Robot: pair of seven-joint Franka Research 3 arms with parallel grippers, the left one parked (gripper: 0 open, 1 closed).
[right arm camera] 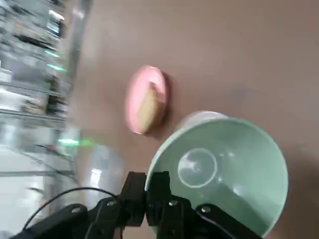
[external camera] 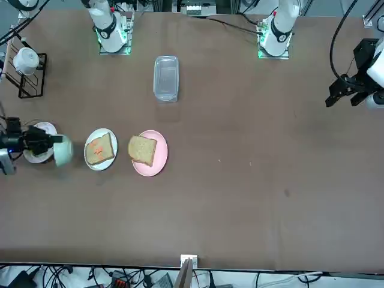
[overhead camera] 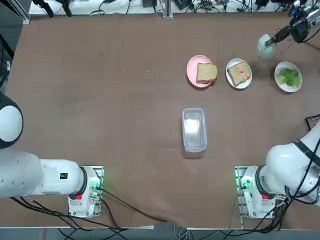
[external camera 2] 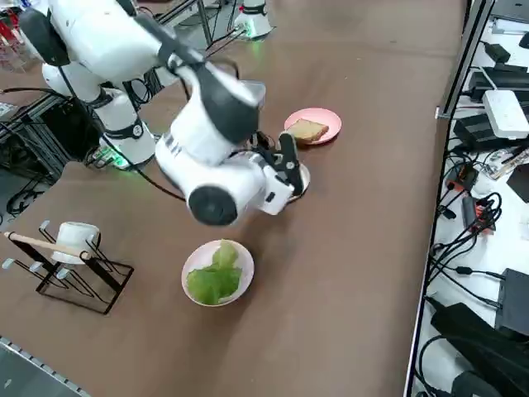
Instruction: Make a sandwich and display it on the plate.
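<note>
Closest to the wrist lens: the pale-green smooth round cup (right arm camera: 224, 169), its rim pinched between the closed fingers of the right tool (right arm camera: 149, 191). The overhead view puts cup and tool at the far right corner of the surface (overhead camera: 100, 100), with the cup tipped on its side.

Task item: no sandwich is assembled yet. Its parts lie apart, in a row across the far right of the surface.
- One tan square bread slice (overhead camera: 206, 73) lies on the pink round plate (overhead camera: 192, 65), overhanging the rim towards its neighbour.
- A second tan bread slice with small red pieces on top (overhead camera: 238, 73) lies on the small white round plate (overhead camera: 238, 85), just beside the pink one.
- The green lettuce leaf (overhead camera: 289, 77) lies on a further white round dish (overhead camera: 278, 84), nearest the cup.
- A clear rectangular plastic box (overhead camera: 194, 129) stands well apart, mid-surface.

Risks, as judged:
- A rim-only pinch on a tilted cup may slip, and the cup could then drop or roll towards the lettuce dish.
- The overhanging slice could tip off its plate if nudged.

Orientation: both slices lie flat and are near-square, so neither has a marked long axis. The pink-plate slice sits roughly square to the surface edges; the other is slightly rotated.
</note>
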